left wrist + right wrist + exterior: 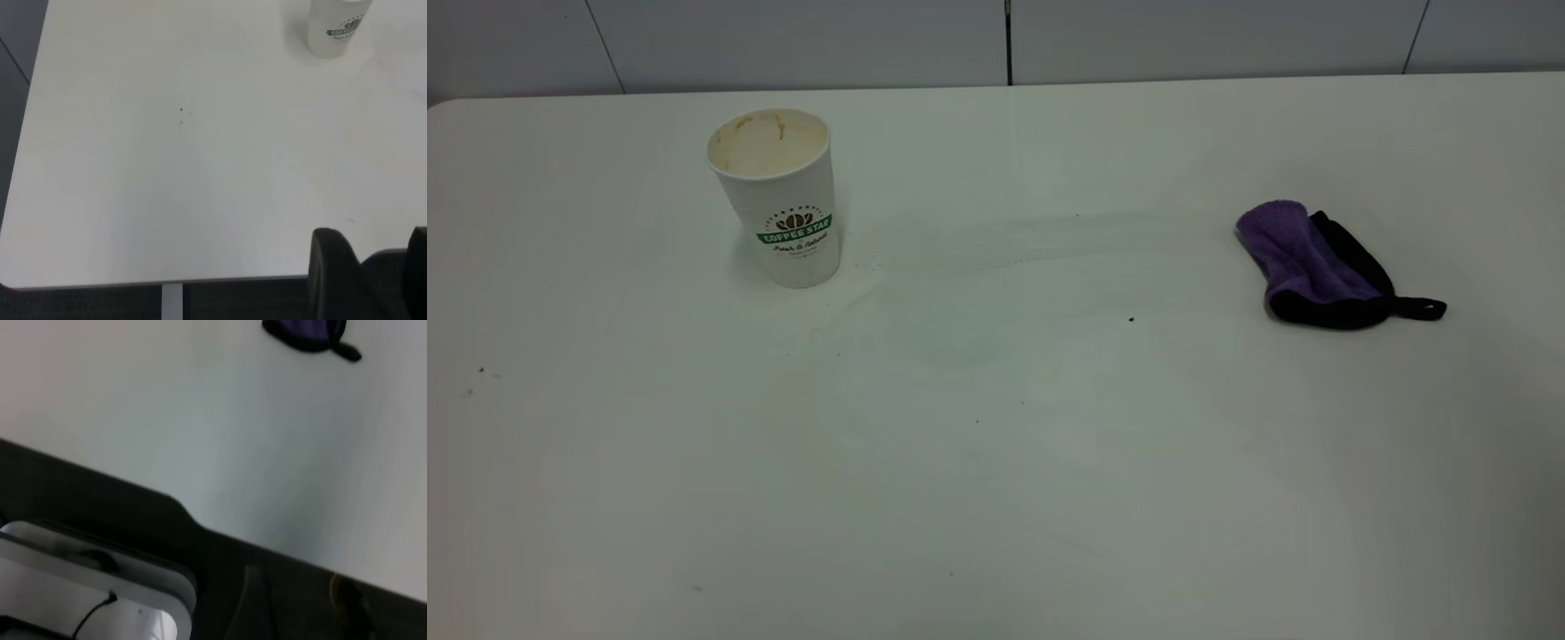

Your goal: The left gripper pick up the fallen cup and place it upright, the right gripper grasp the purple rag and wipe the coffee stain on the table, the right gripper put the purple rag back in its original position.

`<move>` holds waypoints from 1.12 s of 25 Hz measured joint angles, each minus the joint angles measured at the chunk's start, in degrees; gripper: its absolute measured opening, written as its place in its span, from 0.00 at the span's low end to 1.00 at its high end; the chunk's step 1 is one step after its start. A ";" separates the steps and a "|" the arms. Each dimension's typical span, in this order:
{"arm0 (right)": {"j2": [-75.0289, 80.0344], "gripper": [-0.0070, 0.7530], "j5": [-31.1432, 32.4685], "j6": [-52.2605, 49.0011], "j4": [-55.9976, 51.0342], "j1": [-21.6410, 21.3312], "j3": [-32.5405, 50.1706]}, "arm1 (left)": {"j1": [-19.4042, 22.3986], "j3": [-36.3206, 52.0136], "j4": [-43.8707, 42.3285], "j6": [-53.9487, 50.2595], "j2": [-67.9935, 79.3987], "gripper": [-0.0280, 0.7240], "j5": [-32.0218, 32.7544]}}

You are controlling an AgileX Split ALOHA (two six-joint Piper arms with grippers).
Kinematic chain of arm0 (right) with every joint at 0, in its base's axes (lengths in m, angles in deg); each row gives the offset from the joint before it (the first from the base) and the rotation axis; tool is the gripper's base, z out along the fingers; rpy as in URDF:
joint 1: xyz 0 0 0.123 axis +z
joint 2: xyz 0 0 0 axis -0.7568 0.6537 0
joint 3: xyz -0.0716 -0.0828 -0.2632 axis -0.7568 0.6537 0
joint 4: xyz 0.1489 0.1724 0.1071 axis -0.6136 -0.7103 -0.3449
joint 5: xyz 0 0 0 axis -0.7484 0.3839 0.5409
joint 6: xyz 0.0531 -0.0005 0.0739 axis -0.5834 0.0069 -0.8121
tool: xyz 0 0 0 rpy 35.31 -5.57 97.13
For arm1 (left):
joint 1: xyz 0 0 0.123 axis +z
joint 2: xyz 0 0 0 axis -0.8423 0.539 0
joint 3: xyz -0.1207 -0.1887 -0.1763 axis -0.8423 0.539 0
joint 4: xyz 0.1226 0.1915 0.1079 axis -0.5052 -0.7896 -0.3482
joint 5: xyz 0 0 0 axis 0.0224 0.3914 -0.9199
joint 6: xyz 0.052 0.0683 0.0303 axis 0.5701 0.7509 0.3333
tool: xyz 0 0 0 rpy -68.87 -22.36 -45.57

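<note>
The white paper cup (778, 196) with the green "COFFEE STAR" banner stands upright at the back left of the white table (996, 498). It also shows in the left wrist view (333, 27). The purple rag (1316, 267) lies folded at the right and shows in the right wrist view (308, 335). No dark coffee stain shows, only a faint smear (960, 347) mid-table. Neither gripper is in the exterior view. My left gripper (373, 267) is open and empty at the table's near edge, far from the cup. My right gripper (300, 600) is a dark shape off the table edge, far from the rag.
Tiny dark specks (1130, 319) dot the table. Grey wall panels (1005, 40) run behind the far edge. The table's near edge and a rounded corner (13, 283) show in the left wrist view. A grey-white box (87, 587) sits below the table edge in the right wrist view.
</note>
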 joint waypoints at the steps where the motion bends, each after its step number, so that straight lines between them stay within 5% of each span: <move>1: -4.21 0.95 -0.45 -0.37 0.00 0.00 4.02 | 0.00 0.00 0.00 0.00 0.00 0.41 0.00; 11: -38.35 0.92 -7.34 -2.23 -0.87 0.00 28.12 | 0.00 0.00 0.00 0.00 0.00 0.41 0.00; 28: -51.01 0.87 -7.22 -5.11 1.65 0.00 29.47 | 0.00 0.00 0.00 0.00 0.00 0.41 0.00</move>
